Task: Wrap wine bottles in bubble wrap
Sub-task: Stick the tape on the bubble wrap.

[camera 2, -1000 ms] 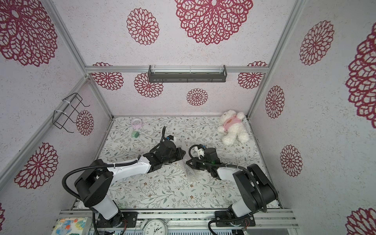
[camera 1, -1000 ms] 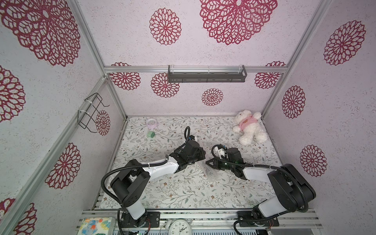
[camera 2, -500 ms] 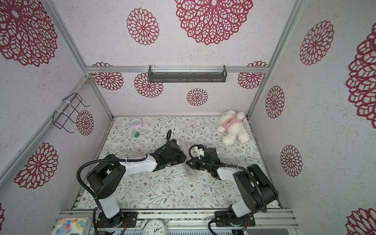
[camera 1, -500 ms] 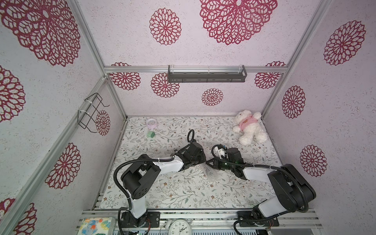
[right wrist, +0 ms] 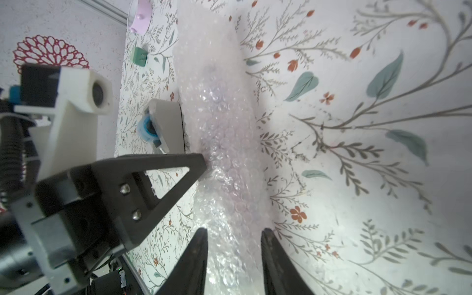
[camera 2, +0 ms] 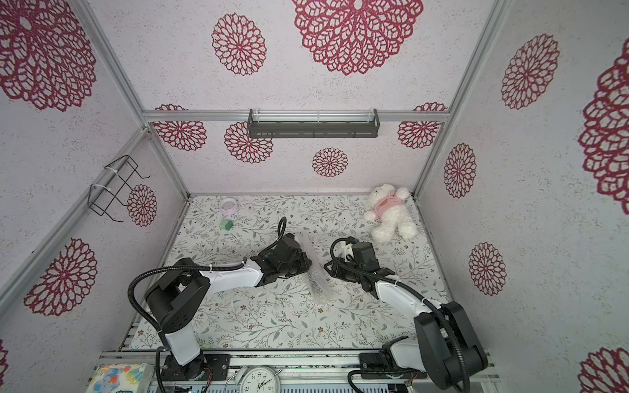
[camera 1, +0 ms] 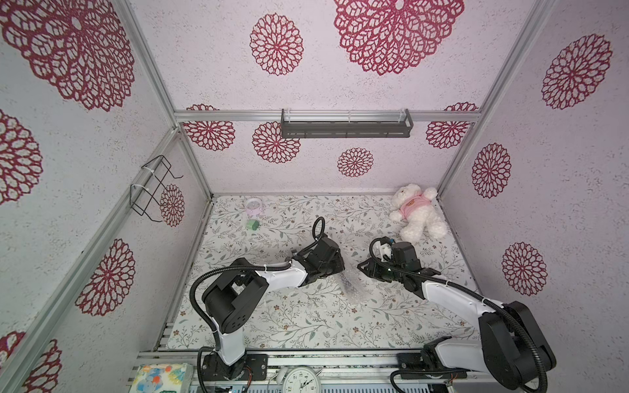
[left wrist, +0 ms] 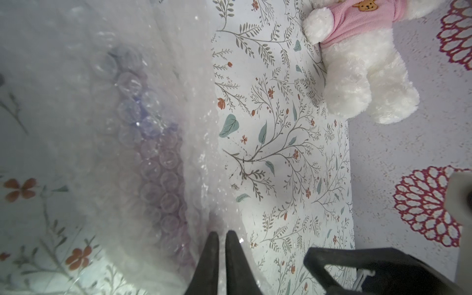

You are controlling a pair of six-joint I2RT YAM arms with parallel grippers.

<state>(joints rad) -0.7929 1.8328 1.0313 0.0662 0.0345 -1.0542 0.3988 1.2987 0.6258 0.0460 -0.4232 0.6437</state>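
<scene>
We show the bubble wrap [camera 1: 352,289] rolled around the wine bottle [left wrist: 158,163] at lower centre on the counter [camera 1: 272,323], left tool [left wrist: 222,233] pinching its edge, right tool [right wrist: 233,231] standing part open, clear of it to the right.

Two matching robot arms rise from black base plates [camera 1: 235,369] bolted to a silver aluminium rail [camera 1: 340,359] at the near edge. The left arm [camera 1: 282,275] and the right arm [camera 1: 452,297] each combine smooth white shell links with boxy matte-black joint housings. The big shoulder blocks show rows of small round holes. A ribbed black cable [camera 1: 195,299] loops along each arm. A white plastic bracket with a small round camera lens [right wrist: 98,93] sits at the left wrist. The left gripper [left wrist: 222,233] has black triangular fingers [right wrist: 163,173] with an open cut-out and two silver screws. The right gripper [right wrist: 233,245] has slim, black, tapering fingers.
</scene>
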